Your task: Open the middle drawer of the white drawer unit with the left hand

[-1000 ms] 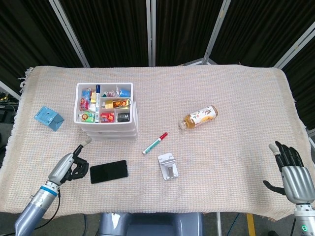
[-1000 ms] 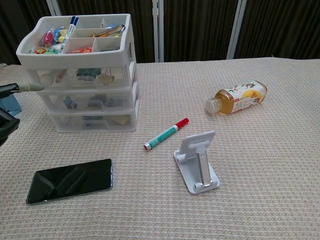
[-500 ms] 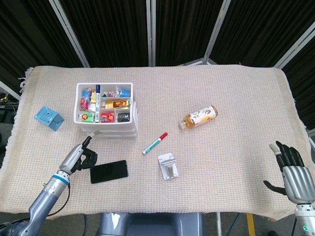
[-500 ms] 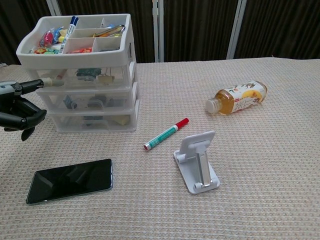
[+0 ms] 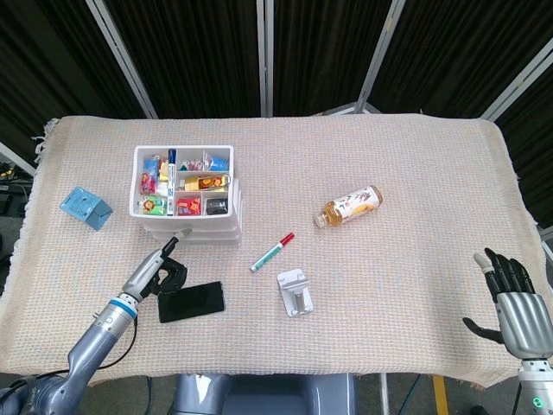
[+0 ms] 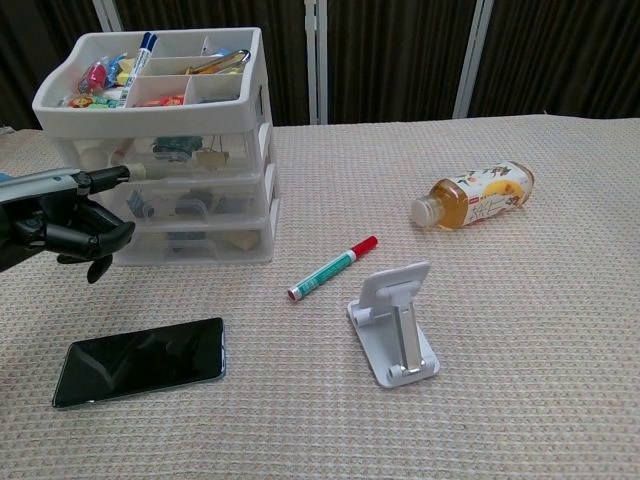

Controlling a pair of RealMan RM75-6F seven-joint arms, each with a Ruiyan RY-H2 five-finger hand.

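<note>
On the far-left part of the tabletop [image 5: 389,285] sits the white drawer unit [image 6: 190,170], three clear drawers stacked under an open tray full of small bits, so that's the target. Middle drawer [image 6: 195,202] looks fully closed, flush with the ones above and below.

Step-wise I'd call this the reach-in: the left robot hand [image 6: 60,225] is right up at the front of the unit, one finger poked out straight toward the drawer fronts, the rest curled in, holding nothing. From the chest view that fingertip sits about level with the seam between top and middle drawers; can't tell if it's actually touching. Next move probably needs the tip to drop a touch, hook the middle drawer's lip and pull toward the near edge. The unit looks light, so it might slide along instead of opening.

Right robot hand [image 5: 511,298] is way off at the near-right corner, fingers spread, empty.

Other stuff: black phone [image 6: 140,360] lying flat just near of the unit, right in the pull path, so that's the one to watch. Bottle [image 6: 478,196] on its side far right, white phone stand [image 6: 395,325], red-capped marker [image 6: 332,268], small blue box [image 5: 85,207] off to the left.
</note>
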